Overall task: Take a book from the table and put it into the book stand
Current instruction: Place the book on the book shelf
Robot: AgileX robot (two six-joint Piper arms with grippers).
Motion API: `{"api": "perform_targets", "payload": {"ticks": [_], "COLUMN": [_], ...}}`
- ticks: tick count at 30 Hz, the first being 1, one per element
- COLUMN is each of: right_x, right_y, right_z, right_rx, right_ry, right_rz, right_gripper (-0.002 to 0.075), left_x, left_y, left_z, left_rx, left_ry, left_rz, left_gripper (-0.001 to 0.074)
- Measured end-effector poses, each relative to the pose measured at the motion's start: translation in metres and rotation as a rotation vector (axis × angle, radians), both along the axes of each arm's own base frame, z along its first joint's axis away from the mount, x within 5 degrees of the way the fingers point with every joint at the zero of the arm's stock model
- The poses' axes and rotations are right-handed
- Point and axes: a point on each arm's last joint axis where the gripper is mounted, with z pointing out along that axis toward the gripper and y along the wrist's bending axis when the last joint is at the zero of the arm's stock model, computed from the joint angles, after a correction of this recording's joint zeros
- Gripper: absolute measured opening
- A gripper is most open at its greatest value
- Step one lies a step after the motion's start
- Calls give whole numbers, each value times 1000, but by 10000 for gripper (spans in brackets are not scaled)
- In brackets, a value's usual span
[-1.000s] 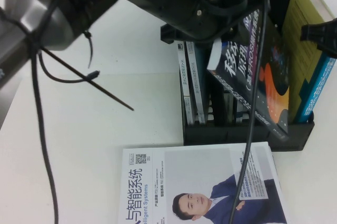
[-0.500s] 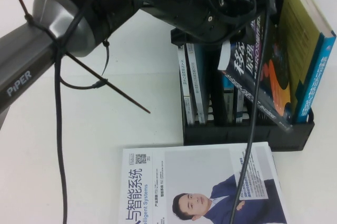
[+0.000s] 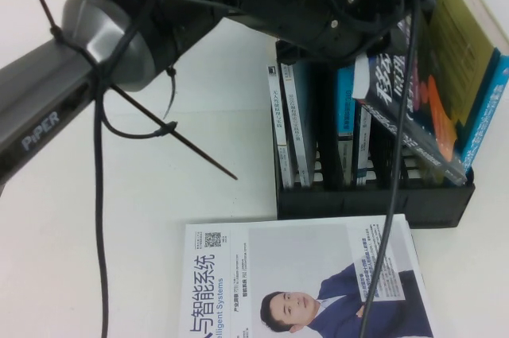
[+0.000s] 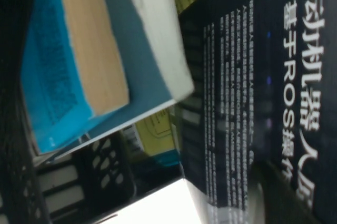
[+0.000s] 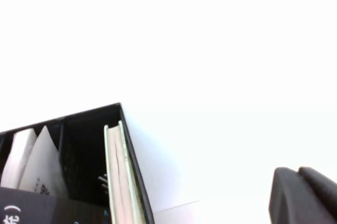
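Since the earlier frame the left gripper [image 3: 358,16] has carried the book [image 3: 413,107] slightly rightward within the book stand [image 3: 374,199]; it now leans tilted in a right-hand slot against a blue-spined book [image 3: 487,107]. Claw remains clamped on the book's top edge. White table [image 3: 159,211] lies bare left of the stand; a white-covered book [image 3: 306,282] lies flat just before it. Right gripper [image 5: 305,195]: only one dark finger shows beyond the stand's corner; it is shut, holding nothing.

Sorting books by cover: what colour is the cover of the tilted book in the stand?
Dark navy book with white title, orange blob; high view.
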Motion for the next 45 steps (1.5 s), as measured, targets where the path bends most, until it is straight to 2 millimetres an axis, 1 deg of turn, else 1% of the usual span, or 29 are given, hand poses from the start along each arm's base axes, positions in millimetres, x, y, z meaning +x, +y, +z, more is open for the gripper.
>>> {"api": "perform_targets", "payload": {"ticks": [3,8,15,19,22,30,34,37,39,41,43,45], "right_x": [-7,-13,-15,-15,-15,-16,-16,-17,-18,-18,-18,-17], "right_y": [-3,-7,-6,-4,-3,1,3,4,6,7,8,8], "right_z": [2,4,-1,-3,-3,-6,-8,-10,-11,-12,-14,-20], "right_rx": [1,-11,-31,-25,-19,5,15,9,4,0,-2,-22], "right_ry": [-2,8,66,86,92,123,142,164,182,195,205,224], "right_rz": [-17,-29,-5,14,22,59,77,95,116,135,145,152], "right_gripper": [5,5,5,5,5,5,5,5,5,5,5,5], "left_x": [0,1,18,29,34,40,44,45,46,47,48,48], "left_y": [-6,-19,-34,-38,-41,-45,-48,-49,-51,-52,-55,-58], "left_z": [-3,-1,-3,-8,-13,-24,-32,-33,-34,-32,-27,-21], "left_rx": [11,104,173,193,206,225,244,256,257,233,186,146], "left_ry": [-7,-62,-83,-94,-93,-78,-95,-116,-135,-164,-203,-254], "left_rz": [-9,-38,-15,25,37,47,30,15,1,-4,-5,-14], "left_gripper": [110,110,110,110,110,110,110,113,146,210,302,377]}}
